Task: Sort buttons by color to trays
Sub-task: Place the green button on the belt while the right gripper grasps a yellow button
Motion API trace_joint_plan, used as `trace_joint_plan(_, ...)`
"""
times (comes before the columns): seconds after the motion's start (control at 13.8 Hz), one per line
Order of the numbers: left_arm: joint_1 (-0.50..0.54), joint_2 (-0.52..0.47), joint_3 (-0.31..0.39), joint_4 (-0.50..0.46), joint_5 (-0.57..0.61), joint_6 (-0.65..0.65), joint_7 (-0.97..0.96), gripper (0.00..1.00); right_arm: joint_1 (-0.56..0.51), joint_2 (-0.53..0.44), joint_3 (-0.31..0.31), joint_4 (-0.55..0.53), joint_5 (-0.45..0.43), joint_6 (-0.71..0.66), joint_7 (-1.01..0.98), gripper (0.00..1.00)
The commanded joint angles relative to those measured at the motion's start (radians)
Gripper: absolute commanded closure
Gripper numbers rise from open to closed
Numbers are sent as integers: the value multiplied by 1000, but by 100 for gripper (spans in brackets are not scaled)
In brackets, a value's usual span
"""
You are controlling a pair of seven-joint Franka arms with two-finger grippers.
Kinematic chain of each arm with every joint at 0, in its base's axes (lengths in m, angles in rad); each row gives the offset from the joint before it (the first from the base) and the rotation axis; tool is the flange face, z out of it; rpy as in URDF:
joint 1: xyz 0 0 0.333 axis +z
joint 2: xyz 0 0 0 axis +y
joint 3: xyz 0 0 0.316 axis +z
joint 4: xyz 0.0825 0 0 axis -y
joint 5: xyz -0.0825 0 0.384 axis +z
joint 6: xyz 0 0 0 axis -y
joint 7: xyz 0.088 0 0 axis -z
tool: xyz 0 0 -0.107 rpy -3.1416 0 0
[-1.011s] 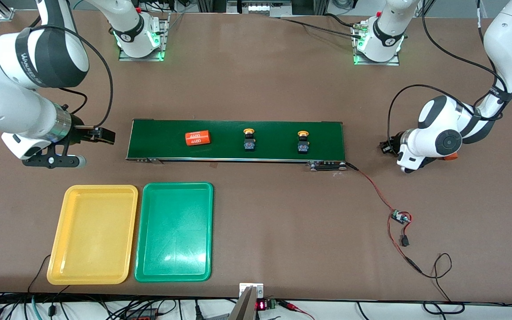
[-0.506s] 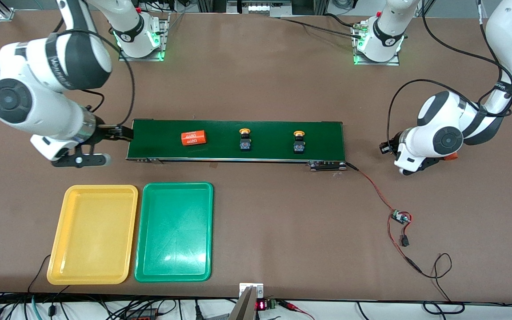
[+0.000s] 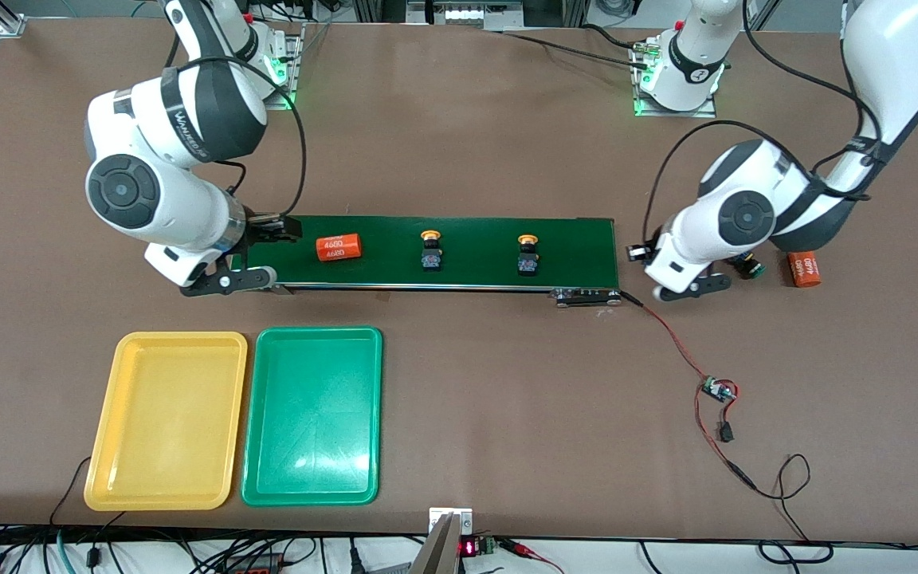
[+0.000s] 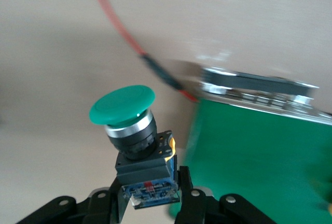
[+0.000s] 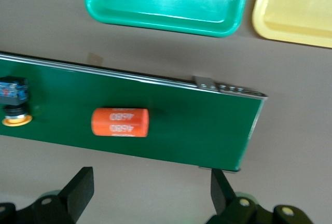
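Moved: both arms have swung in toward the belt [image 3: 427, 251] since a second ago, and you can see the cylinder and two buttons on it have drifted toward the right arm's end.
Left gripper [image 4: 150, 203]: jaws clamped on the body of a green-capped button [image 4: 136, 143]; it hangs over the table [image 3: 459, 143] just off the belt's end at the left arm's side.
Right gripper [image 5: 148, 190]: jaws spread wide, nothing between them, over the belt's end at the right arm's side.
Belt load: an orange cylinder [image 3: 338, 247] closest to the right gripper, then two yellow-capped buttons [image 3: 430, 250] [image 3: 528, 255] standing apart along the belt.
Yellow tray [image 3: 166, 421]: at about 8 o'clock from the belt's middle in your front view.
Green tray [image 3: 313, 416]: just beside the yellow one, nearer the table's middle.
Second cylinder [image 3: 804, 269]: on the table at 3 o'clock from the belt.
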Motion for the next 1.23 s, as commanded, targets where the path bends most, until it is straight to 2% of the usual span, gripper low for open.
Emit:
trace_joint_plan(0.0,-71,41,-9,5,-1,59,2,81,39,8,-3,-4,23,23,25,0)
trace_joint_plan(0.36,-165,91,3,0,4,73,6,82,117,41,-3,-4,23,75,153,0)
trace_joint_plan(0.51,-200,88,26,5,10,72,8,77,141,59,-2,-4,26,112,179,0)
trace_joint_plan(0.58,-204,86,28,5,15,69,9,61,166,70,-2,-2,26,134,208,0)
trace_joint_plan(0.65,-202,86,37,7,15,69,20,14,194,74,-2,-2,26,155,257,0)
trace_joint_plan(0.72,-199,78,38,10,15,66,23,0,218,86,-2,-1,26,175,296,0)
trace_joint_plan(0.87,-185,60,28,45,15,17,20,0,246,105,-2,-1,26,197,337,0)
trace_joint_plan(1.16,-190,42,25,261,15,-349,20,0,277,149,-2,2,26,203,385,0)
